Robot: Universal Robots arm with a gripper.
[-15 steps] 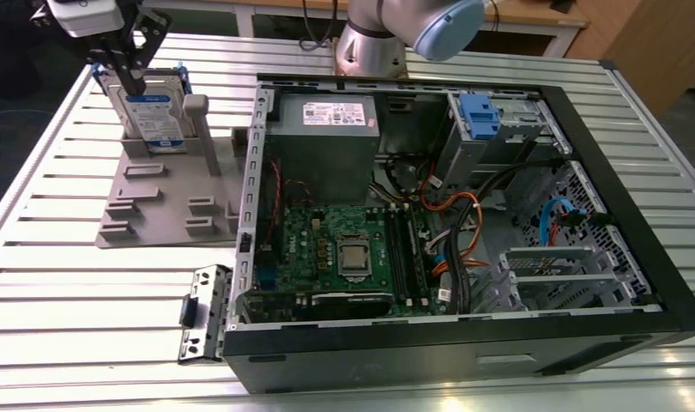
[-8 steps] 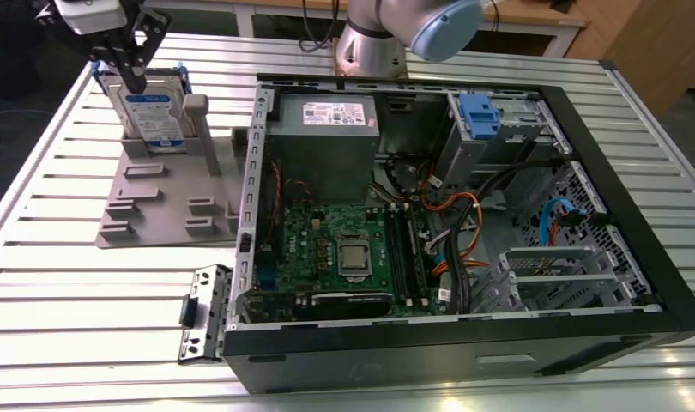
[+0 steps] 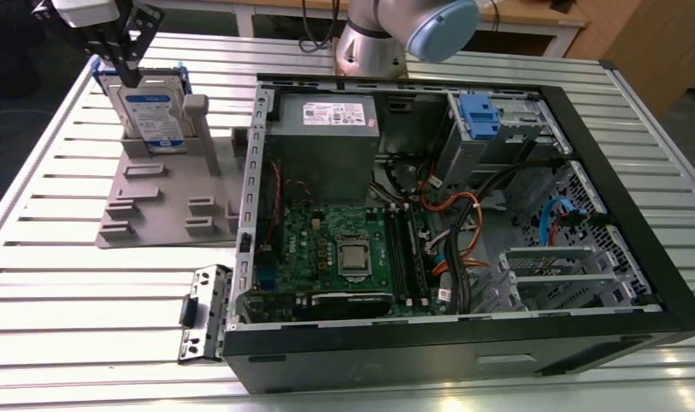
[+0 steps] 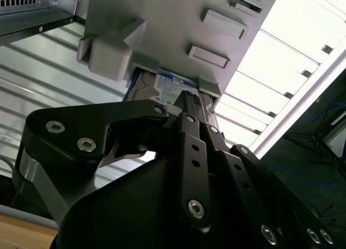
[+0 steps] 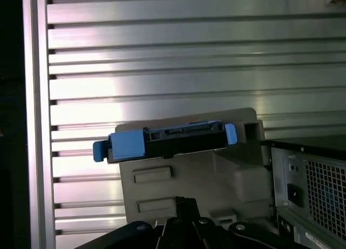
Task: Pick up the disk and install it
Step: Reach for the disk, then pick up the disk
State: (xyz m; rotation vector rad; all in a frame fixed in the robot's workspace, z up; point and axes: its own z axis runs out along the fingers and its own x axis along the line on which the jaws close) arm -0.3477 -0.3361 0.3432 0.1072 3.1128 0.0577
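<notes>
Claw [image 3: 124, 77], shut on nothing, is hanging over the ten-o'clock disk [image 3: 151, 112], and I'm fearing an off-centre grip tilting it.

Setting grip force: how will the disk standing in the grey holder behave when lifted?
Likely stiff: the disk is a flat metal slab in a blue frame. Probably dense, heavy for its size. Upright in the holder, it may bind if pulled askew.

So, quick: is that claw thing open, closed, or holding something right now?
Gripper: closed, holding nothing; it is right over the top of the disk, which stands upright in the grey holder.
</notes>
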